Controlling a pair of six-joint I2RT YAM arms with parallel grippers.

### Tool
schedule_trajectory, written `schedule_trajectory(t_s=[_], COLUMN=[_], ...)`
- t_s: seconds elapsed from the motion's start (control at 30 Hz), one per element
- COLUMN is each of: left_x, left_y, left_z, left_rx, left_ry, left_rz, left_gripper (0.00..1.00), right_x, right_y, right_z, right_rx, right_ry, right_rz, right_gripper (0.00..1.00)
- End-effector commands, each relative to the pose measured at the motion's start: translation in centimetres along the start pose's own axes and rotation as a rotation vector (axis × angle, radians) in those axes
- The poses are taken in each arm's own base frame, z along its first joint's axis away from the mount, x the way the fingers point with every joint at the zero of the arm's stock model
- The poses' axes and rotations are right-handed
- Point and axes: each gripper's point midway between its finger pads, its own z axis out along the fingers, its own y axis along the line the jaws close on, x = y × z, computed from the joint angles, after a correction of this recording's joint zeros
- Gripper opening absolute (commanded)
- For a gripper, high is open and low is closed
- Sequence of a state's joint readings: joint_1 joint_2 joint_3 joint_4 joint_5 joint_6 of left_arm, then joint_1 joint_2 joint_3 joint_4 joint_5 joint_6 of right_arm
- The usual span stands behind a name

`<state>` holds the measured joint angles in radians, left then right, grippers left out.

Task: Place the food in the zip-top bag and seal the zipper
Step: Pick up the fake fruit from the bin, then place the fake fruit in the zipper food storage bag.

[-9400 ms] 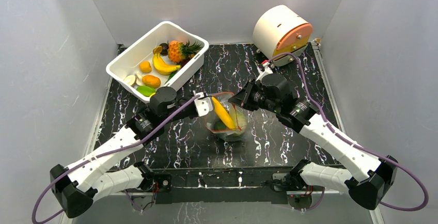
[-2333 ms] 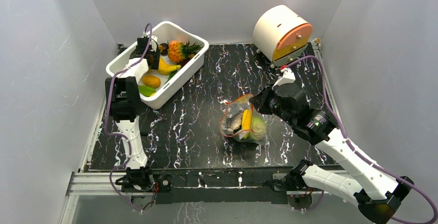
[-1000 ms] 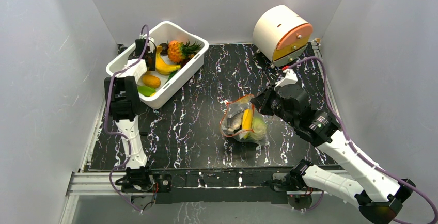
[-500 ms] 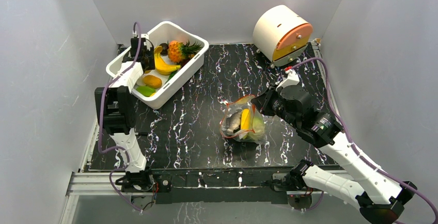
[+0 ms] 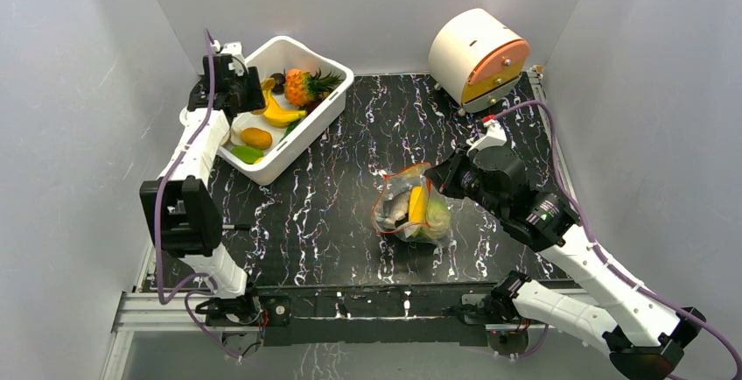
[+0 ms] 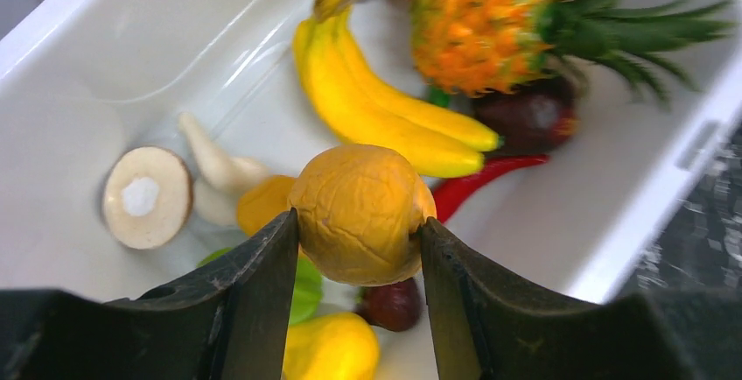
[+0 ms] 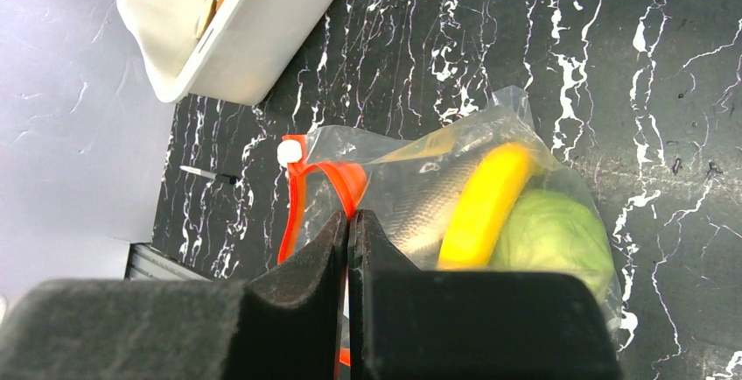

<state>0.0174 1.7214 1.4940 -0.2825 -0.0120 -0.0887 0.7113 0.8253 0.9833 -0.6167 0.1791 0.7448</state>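
My left gripper [image 6: 359,233] is shut on a wrinkled yellow-orange round fruit [image 6: 360,211] and holds it above the white tub [image 6: 105,38]; from above the left gripper [image 5: 252,100] hangs over the tub's left end. The zip-top bag [image 5: 411,212] lies mid-table with a banana [image 7: 486,205], a light-green round fruit [image 7: 549,235] and a silvery fish [image 7: 429,214] inside. My right gripper [image 7: 350,222] is shut on the red zipper [image 7: 297,205] at the bag's mouth, which gapes open. In the top view the right gripper [image 5: 432,179] sits at the bag's upper right.
The tub [image 5: 293,145] at the back left holds bananas [image 6: 385,109], a pineapple [image 6: 490,21], a red chilli [image 6: 490,183], a mushroom slice [image 6: 146,196] and other pieces. A white drum with an orange face [image 5: 479,52] stands at the back right. Grey walls close in both sides.
My left gripper has risen and drawn back toward the tub's left end with the round fruit in it, its elbow swinging toward the near edge. The right arm and bag have barely moved.
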Motion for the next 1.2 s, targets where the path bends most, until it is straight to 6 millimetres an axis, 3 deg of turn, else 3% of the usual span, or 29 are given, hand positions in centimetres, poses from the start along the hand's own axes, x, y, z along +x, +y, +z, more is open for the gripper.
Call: schedule_trajectory(t_s=[0.0, 0.2, 0.6, 0.9, 1.17], left_x=[-1.9, -0.8, 2.9, 7.5, 11.5], left_y=[-4.0, -9.4, -16.6, -22.2, -25.0], left_z=[-5.4, -10.7, -21.0, -25.6, -28.1], left_rx=[0.202, 0.521, 0.931, 1.159, 1.314], left_ry=[-0.034, -0.029, -0.036, 0.042, 0.088], left_rz=[-0.071, -0.145, -0.166, -0.12, -0.07], left_gripper=[0.26, 0.24, 0.21, 0.21, 0.22], right_x=[-2.3, -2.4, -1.8, -1.9, -1.5], right_y=[2.0, 1.4, 1.3, 1.7, 1.8], right_z=[-0.4, 0.1, 1.5, 1.7, 2.2], right_rx=[-0.076, -0.052, -0.04, -0.046, -0.039], right_ry=[-0.087, -0.112, -0.097, -0.084, -0.061], right_rz=[0.047, 0.049, 0.073, 0.071, 0.081], right_gripper=[0.0, 0.0, 0.0, 0.0, 0.0])
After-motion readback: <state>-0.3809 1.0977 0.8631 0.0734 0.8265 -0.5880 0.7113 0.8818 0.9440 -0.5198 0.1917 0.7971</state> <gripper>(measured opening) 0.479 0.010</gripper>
